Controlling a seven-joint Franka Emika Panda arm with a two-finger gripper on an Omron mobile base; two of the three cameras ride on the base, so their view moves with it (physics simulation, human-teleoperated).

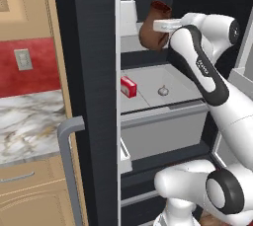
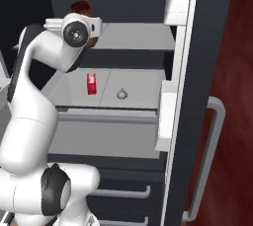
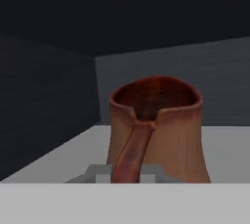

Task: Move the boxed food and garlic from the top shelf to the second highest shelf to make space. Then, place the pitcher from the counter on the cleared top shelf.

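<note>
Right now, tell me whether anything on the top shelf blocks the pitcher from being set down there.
Nothing visible does. The pitcher, held by its handle in the pincer, is over the bare top shelf. The boxed food and garlic sit one shelf lower.

The pitcher (image 3: 161, 130) looks like glazed reddish-brown ceramic, smooth with a soft sheen. The top shelf (image 3: 63, 157) is matt light-grey. The counter (image 1: 24, 121) is polished marbled stone.
</note>
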